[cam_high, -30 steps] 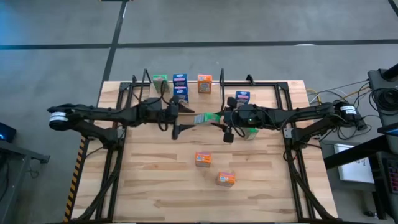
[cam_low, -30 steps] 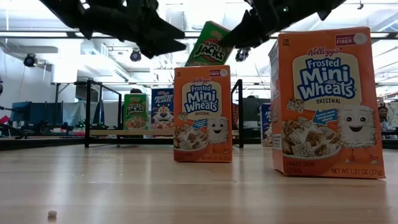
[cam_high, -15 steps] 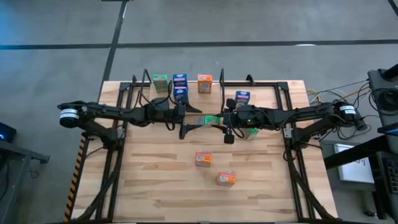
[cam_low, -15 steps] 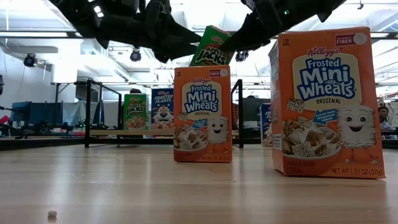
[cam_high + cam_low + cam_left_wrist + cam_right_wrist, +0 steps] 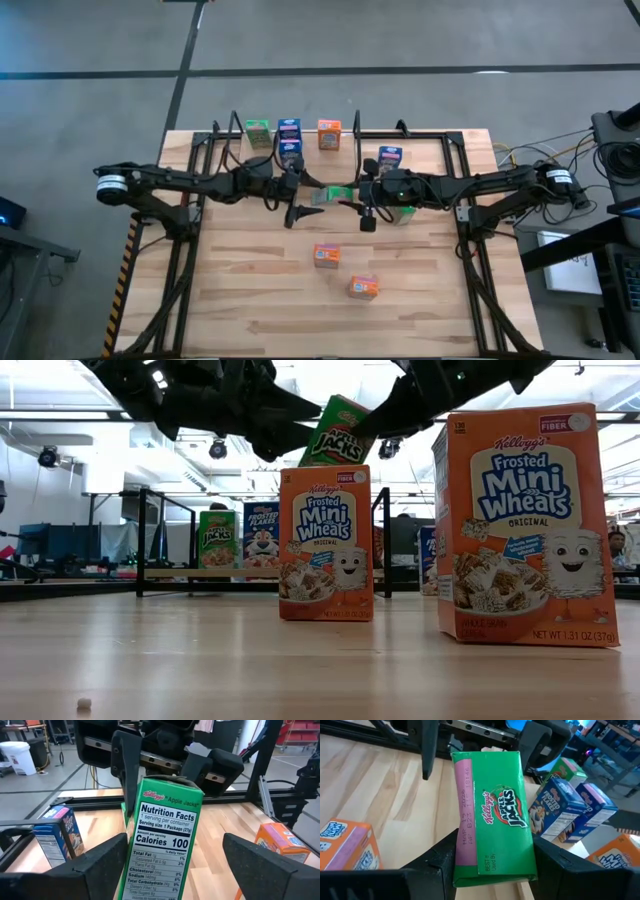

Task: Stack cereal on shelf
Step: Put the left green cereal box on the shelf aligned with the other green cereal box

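Note:
A green Apple Jacks box [image 5: 335, 192] is held up above the table's middle by my right gripper [image 5: 350, 192], which is shut on it; it also shows in the right wrist view [image 5: 495, 820]. My left gripper [image 5: 302, 198] is open. In the left wrist view its two fingers [image 5: 100, 865] stand wide apart on either side of the box's free end [image 5: 165, 835]. On the shelf plank [image 5: 180, 572] at the far edge stand a green box [image 5: 257, 132], two blue boxes [image 5: 290, 128] and an orange box [image 5: 329, 133]. My right gripper pinches the green box between its two fingers, one on the pink-printed narrow side [image 5: 461, 865] and one on the opposite side, at the end nearest the gripper. The fingers come from the table's right and lie along the box. The box sticks out toward my left gripper, tilted, clear of the table. My left gripper's fingers flank the box's free end; whether one touches it I cannot tell.
Two orange Mini Wheats boxes [image 5: 327, 255] [image 5: 363, 288] stand upright on the near half of the table. A blue box [image 5: 290, 152] on the shelf stands just in front of the other one there, another blue one [image 5: 390, 157] farther right. A green box [image 5: 405, 212] lies under my right arm.
My left gripper has gone toward the table's right, up to the green box, and its open fingers now stand around the box's free end. My right gripper has kept the box held up in about the same place.

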Robot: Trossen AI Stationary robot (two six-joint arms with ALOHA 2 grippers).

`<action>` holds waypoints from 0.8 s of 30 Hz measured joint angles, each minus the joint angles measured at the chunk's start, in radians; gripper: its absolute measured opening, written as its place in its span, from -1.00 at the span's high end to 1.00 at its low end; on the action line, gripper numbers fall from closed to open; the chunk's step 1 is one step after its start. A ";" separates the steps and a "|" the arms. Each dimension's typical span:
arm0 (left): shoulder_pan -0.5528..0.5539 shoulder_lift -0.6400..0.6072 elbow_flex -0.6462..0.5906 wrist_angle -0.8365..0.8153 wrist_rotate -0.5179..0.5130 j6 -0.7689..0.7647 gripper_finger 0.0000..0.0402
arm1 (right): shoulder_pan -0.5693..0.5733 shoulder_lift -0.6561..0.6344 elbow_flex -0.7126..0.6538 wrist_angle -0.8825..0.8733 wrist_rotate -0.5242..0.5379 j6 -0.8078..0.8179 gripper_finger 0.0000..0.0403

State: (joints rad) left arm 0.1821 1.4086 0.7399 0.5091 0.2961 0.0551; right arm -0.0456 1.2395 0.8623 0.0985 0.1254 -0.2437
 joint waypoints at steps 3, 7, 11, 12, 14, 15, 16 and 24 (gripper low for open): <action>0.000 0.000 0.000 0.005 -0.001 0.004 -0.57 | 0.000 0.001 0.000 0.020 -0.004 -0.003 0.16; -0.001 0.004 0.000 0.008 -0.030 0.005 -0.55 | -0.001 0.000 0.000 0.058 -0.030 -0.004 0.16; -0.001 0.004 -0.001 0.007 -0.053 0.007 -0.48 | -0.001 0.001 0.000 0.068 -0.041 -0.005 0.16; -0.001 0.004 -0.001 0.007 -0.055 0.011 -0.45 | -0.001 0.002 0.000 0.069 -0.043 -0.007 0.16; -0.001 0.004 -0.001 0.006 -0.056 0.014 -0.39 | -0.001 0.004 0.000 0.067 -0.044 -0.009 0.16; -0.001 0.004 -0.001 0.005 -0.056 0.014 -0.35 | -0.001 0.006 0.000 0.067 -0.044 -0.010 0.16; -0.001 0.004 -0.001 0.003 -0.060 0.014 -0.31 | -0.001 0.006 0.000 0.067 -0.044 -0.010 0.16; 0.000 0.004 -0.002 0.002 -0.060 0.014 -0.03 | -0.001 0.006 0.000 0.065 -0.047 -0.006 0.08</action>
State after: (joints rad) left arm 0.1818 1.4124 0.7383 0.5114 0.2356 0.0692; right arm -0.0463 1.2453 0.8623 0.1640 0.0784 -0.2492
